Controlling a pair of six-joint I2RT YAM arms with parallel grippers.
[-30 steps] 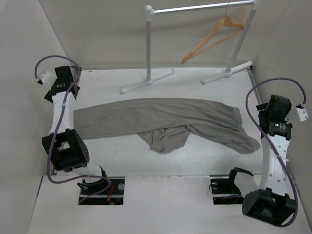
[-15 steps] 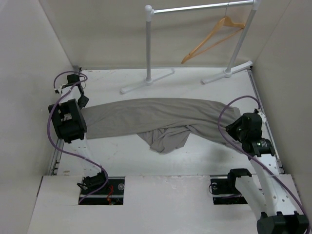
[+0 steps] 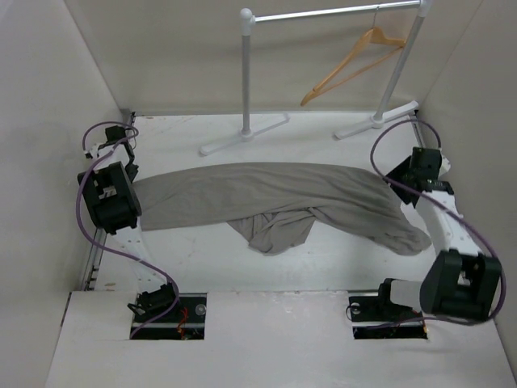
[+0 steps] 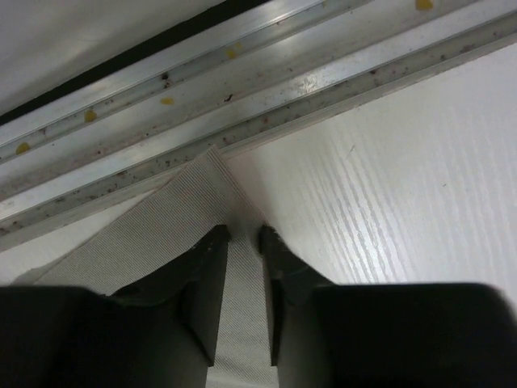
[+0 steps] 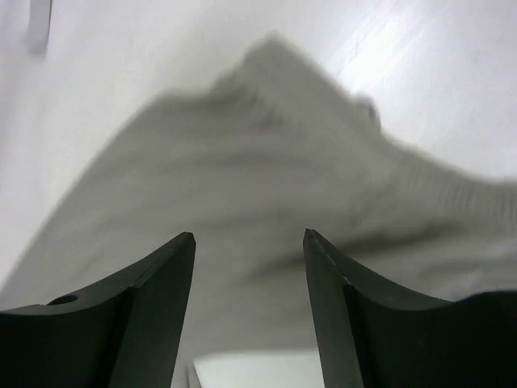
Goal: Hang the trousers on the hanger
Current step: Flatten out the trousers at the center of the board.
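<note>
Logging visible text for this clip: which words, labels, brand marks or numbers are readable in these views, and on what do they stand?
None can be read in any view.
The trousers are plain cloth; the wooden hanger and the clothes rail carry no marks.
No lettering shows on the left gripper or the right gripper.
The right wrist view is blurred, but nothing like print appears in it.

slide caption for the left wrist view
The left claw straddles a corner of the trousers beside a metal edge rail.
</note>
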